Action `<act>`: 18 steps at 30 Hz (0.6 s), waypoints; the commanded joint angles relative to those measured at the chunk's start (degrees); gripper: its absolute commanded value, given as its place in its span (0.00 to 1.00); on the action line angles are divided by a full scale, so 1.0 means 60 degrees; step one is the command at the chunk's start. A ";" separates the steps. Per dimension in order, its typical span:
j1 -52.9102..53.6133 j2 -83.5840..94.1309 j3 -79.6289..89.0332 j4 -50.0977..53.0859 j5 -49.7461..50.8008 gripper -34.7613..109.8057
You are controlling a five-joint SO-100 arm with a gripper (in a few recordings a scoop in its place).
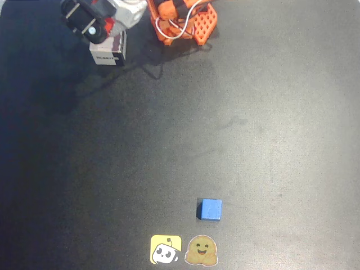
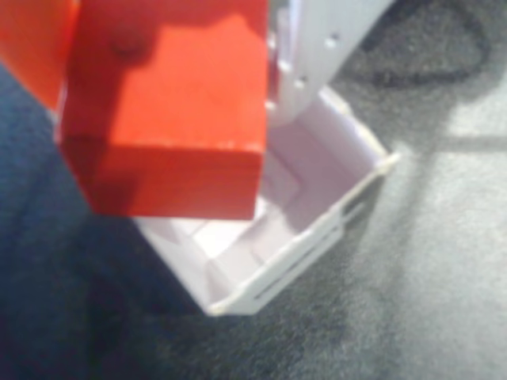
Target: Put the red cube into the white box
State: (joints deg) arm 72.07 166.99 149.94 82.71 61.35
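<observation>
One red cube (image 2: 170, 119) tilted over white box (image 2: 317, 206)

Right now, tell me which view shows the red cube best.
The wrist view: the red cube looms large there, held in the gripper above the open white box. In the overhead view the arm covers that spot, and I cannot pick the cube out.

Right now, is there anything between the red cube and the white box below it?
No. In the wrist view the red cube, held in the gripper, hangs over the open white box, with empty space between them.
</observation>
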 commanded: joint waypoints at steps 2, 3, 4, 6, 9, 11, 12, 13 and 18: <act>-0.0073 0.0205 0.0249 -0.0322 0.0059 0.24; -0.0088 0.0205 0.0278 -0.0352 0.0044 0.24; -0.0117 0.0205 0.0293 -0.0352 0.0044 0.24; -0.0117 0.0205 0.0278 -0.0352 0.0000 0.24; -0.0146 0.0205 0.0337 -0.0425 0.0000 0.24; -0.0176 0.0308 0.0410 -0.0425 0.0015 0.24; -0.0176 0.0469 0.0483 -0.0439 0.0015 0.24; -0.0205 0.0659 0.0557 -0.0425 0.0015 0.24; -0.0308 0.1860 0.1289 -0.0396 0.0103 0.25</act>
State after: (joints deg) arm 70.58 175.17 157.06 80.77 61.70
